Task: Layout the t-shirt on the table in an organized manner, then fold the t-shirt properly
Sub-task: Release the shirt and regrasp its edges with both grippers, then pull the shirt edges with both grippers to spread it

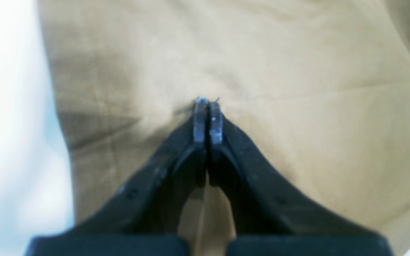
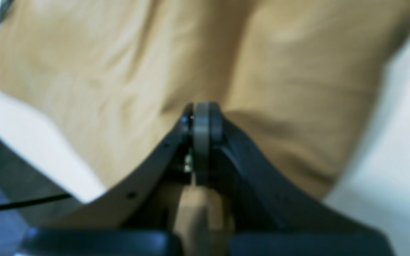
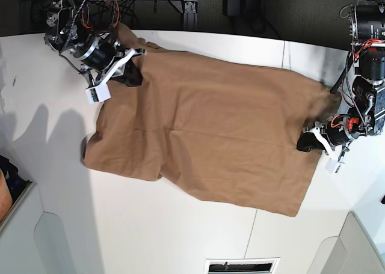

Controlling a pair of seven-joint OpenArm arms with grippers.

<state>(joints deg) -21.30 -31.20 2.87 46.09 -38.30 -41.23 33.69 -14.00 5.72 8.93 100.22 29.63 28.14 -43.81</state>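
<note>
Base view: I see the t-shirt (image 3: 204,130) spread across the table (image 3: 150,232), its long axis running left to right in the frame.
Base view, arms: the right gripper (image 3: 129,70) sits at the shirt's upper-left edge, the left gripper (image 3: 313,143) at its right edge; each is nearest its own end.
Left wrist view: my left gripper (image 1: 208,103) has its fingers pressed together, tips down on the cloth (image 1: 262,53), which stretches away toward the top of the frame.
Left wrist, doubt: whether a pinch of fabric sits between the tips I cannot tell.
Right wrist view: the right gripper (image 2: 203,110) is closed too, tan cloth (image 2: 119,71) ahead, bare table at lower left and right.
Right wrist, doubt: blur hides any pinched fold.
Hidden: collar, tag and sleeves are hard to make out.
</note>
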